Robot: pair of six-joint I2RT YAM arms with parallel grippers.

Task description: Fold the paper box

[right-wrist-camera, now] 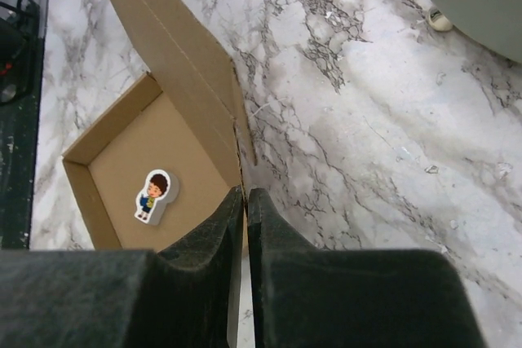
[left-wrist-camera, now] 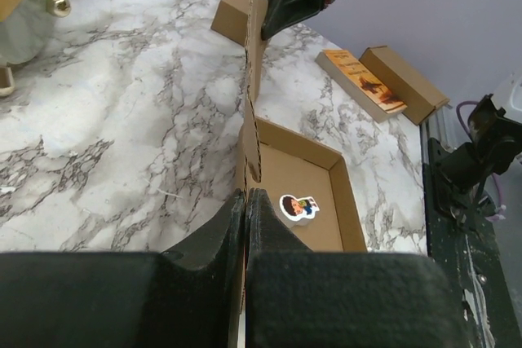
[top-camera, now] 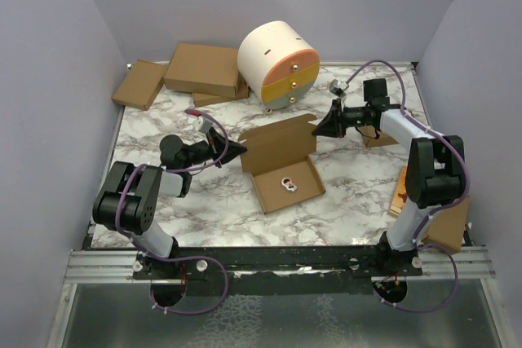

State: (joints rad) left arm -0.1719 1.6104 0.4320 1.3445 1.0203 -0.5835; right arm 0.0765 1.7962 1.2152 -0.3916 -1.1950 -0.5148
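The paper box (top-camera: 281, 156) lies mid-table, its shallow tray open and its lid (left-wrist-camera: 253, 79) raised upright along the tray's far side. A small cartoon-boy figure (top-camera: 289, 184) lies in the tray. My left gripper (top-camera: 242, 151) is shut on the lid's left edge, the cardboard pinched between its fingers (left-wrist-camera: 246, 195). At the opposite end my right gripper (top-camera: 316, 128) is shut on the lid's right edge (right-wrist-camera: 245, 193). In the right wrist view the lid (right-wrist-camera: 175, 46) stretches away from the jaws, with the figure (right-wrist-camera: 155, 196) on the tray floor to the left.
A white round drawer unit (top-camera: 277, 63) stands behind the box. Brown cartons (top-camera: 200, 69) are stacked at the back left. A small carton (top-camera: 379, 138), an orange book (top-camera: 400, 193) and another carton (top-camera: 449, 226) lie by the right arm.
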